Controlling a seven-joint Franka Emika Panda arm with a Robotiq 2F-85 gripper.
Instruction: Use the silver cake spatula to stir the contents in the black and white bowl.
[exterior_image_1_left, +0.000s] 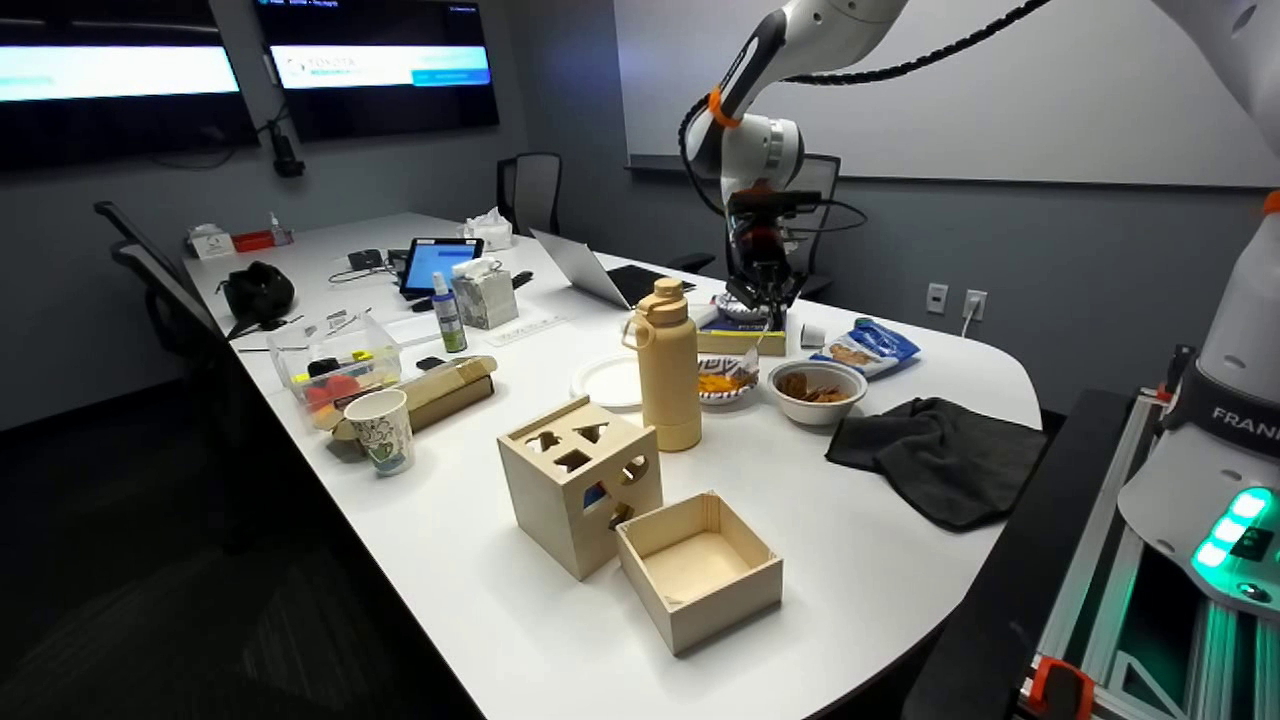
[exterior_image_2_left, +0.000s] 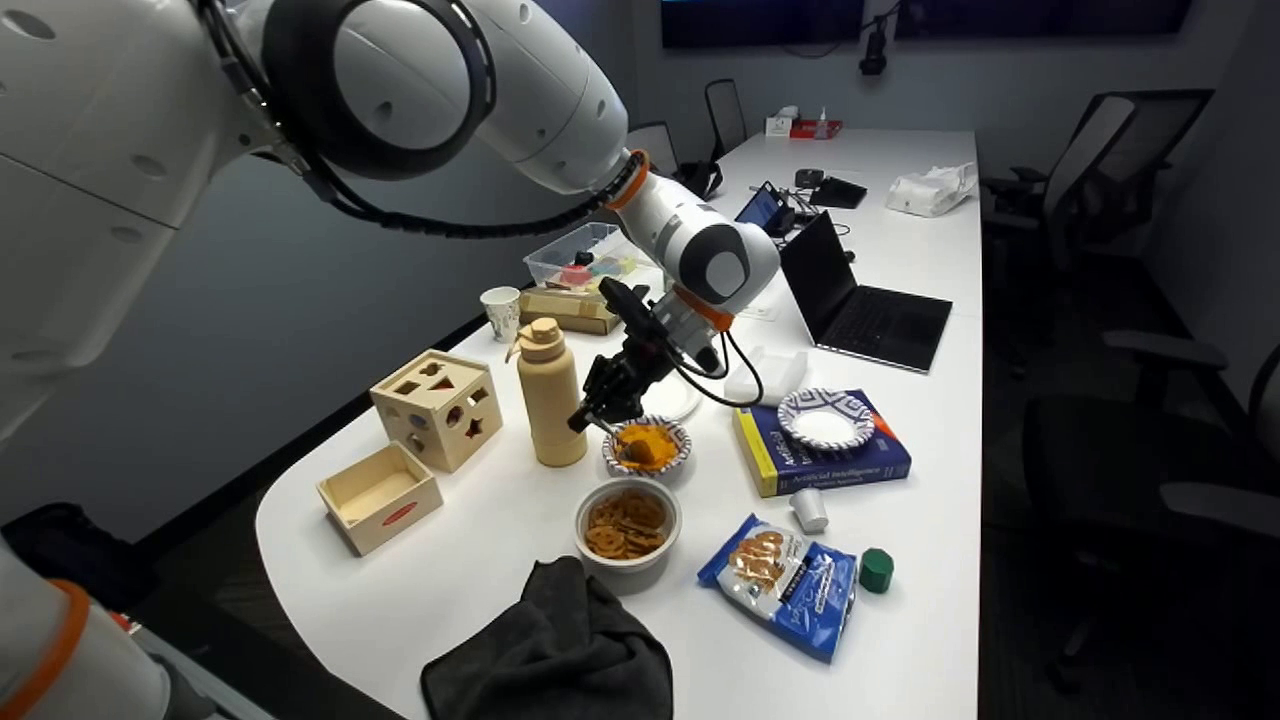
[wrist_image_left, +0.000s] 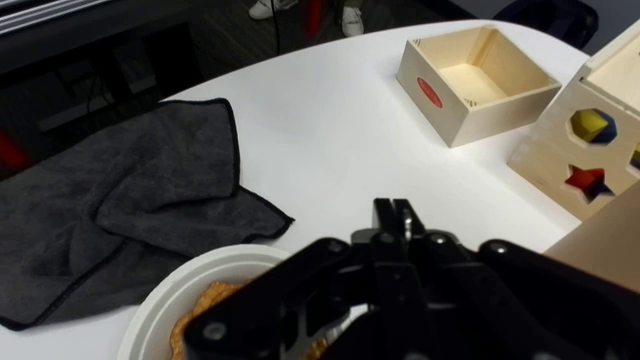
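I have the gripper (wrist_image_left: 392, 206) clamped on the upper end of the spatula (exterior_image_2_left: 604, 427), mid-frame in an exterior view, so the metal slants down and its far end sits in the orange contents (exterior_image_2_left: 657, 440) of the bowl (exterior_image_2_left: 684, 447). I judge this high hold spares the gripper from the food and suits stirring. The bottle (exterior_image_2_left: 553, 400), just left, could limit wide sweeps.

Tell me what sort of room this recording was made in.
Probably an office meeting room: a long white table, wall-mounted screens and what looks like a whiteboard suggest it.
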